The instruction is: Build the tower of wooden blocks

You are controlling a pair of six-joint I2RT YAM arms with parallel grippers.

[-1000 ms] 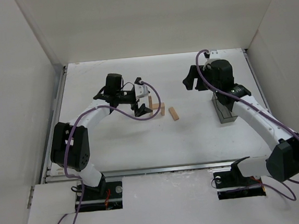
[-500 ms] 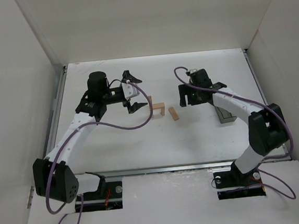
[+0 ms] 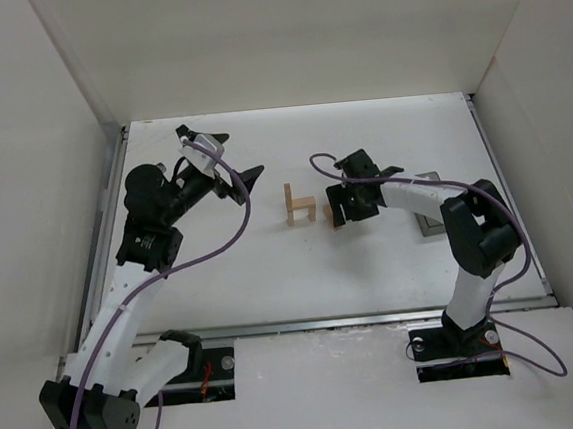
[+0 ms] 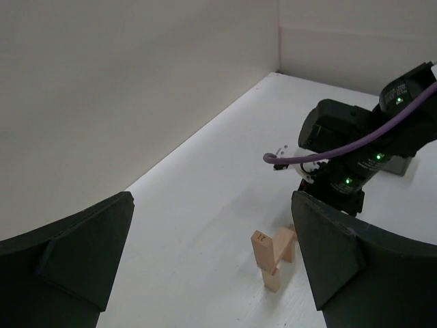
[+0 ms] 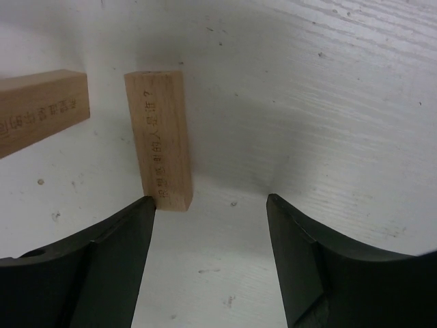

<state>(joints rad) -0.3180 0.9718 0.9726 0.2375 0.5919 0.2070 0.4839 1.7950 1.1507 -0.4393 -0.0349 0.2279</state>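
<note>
The wood block tower (image 3: pixel 300 205) stands mid-table as a small H of tan planks; in the left wrist view the tower (image 4: pixel 272 251) shows two uprights joined by a tilted cross plank. A loose plank (image 5: pixel 158 140) lies flat just right of it. My right gripper (image 3: pixel 340 208) is low over that plank and open; in its own view the right gripper (image 5: pixel 210 203) has the plank's near end beside its left fingertip (image 5: pixel 140 215), with only bare table between the jaws. My left gripper (image 3: pixel 224 164) is open and empty, raised well to the left of the tower.
A small grey bin (image 3: pixel 426 224) sits right of the right gripper, partly hidden by the forearm. White walls close in the table at the back and both sides. Part of a tower plank (image 5: pixel 41 113) shows at the left edge of the right wrist view.
My left arm has drawn back left, away from the tower, still open. My right gripper has swung left and down onto the loose plank, and its jaws have narrowed somewhat.
</note>
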